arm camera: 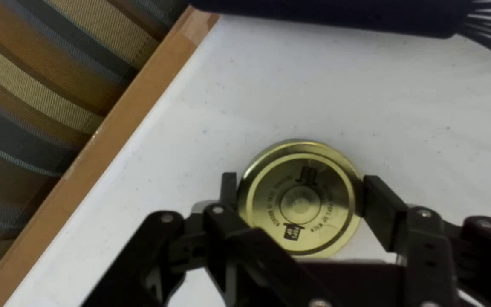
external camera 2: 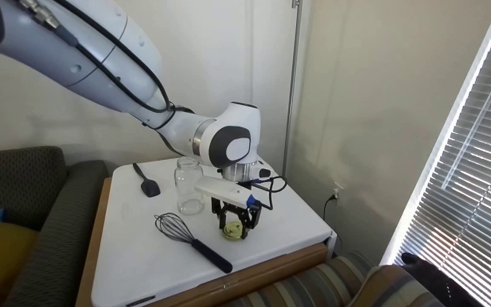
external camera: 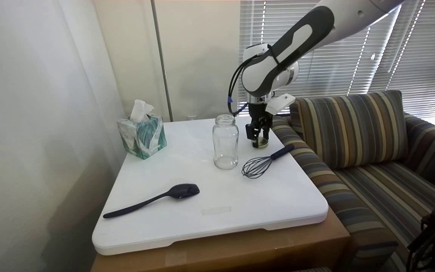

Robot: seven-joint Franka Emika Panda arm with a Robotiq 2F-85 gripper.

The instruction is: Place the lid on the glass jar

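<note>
The lid (arm camera: 301, 204) is a round greenish-gold disc with dark print on its upper face. It is flat at table level near the table's edge and also shows in both exterior views (external camera: 263, 143) (external camera 2: 231, 232). My gripper (arm camera: 298, 190) points down with a finger against each side of the lid, shut on it; part of the near rim is hidden by the gripper. The glass jar (external camera: 225, 145) is clear, upright and has an open mouth. It also stands beside my gripper in an exterior view (external camera 2: 189, 187) and is out of the wrist view.
A black whisk (external camera: 263, 164) lies close to the lid and jar. A dark spatula (external camera: 179, 191) lies on the white table (external camera: 240, 204). A teal tissue box (external camera: 144, 138) stands near the wall. A striped sofa (external camera: 347, 132) borders the table.
</note>
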